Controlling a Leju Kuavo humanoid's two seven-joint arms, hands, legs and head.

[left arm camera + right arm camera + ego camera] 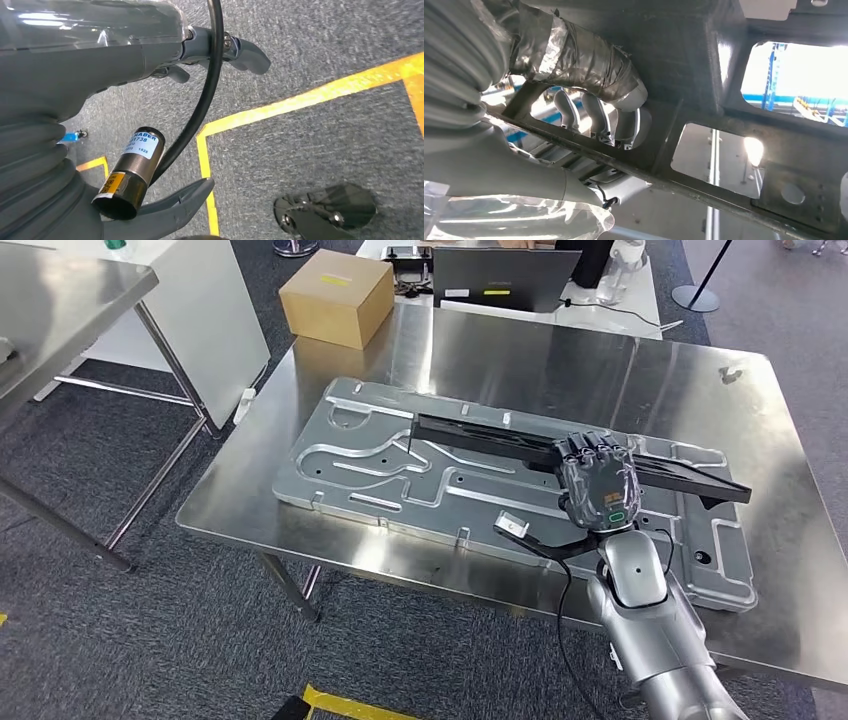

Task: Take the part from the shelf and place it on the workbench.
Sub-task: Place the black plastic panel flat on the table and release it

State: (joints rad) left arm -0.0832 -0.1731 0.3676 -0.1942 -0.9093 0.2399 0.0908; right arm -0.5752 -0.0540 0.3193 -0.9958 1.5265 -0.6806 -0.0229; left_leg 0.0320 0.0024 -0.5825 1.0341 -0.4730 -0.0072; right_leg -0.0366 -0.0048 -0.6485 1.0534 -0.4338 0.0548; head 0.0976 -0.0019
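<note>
Looking down from the head view, the right robot hand [598,483] sits on top of a long black part [520,442]. Its fingers curl over the part and grip it. The black part is held up above a big silver plate [380,465] with grooves cut in it. The plate lies flat on the shiny metal counter [650,380]. A brown cardboard box [337,297] stands at the far left corner of the counter. A dark laptop [505,280] stands on a white table behind it.

In the left wrist view, the left robot hand [165,75] hangs over a grey carpet floor [320,150] with yellow tape lines [300,102]. The thumb and fingers are apart and hold nothing.

In the right wrist view, the camera looks up from under the black part [704,75]. The taped thumb [589,65] presses on the part's flat side. The fingertips [596,120] poke through a hole in the part and hook around its bar.
</note>
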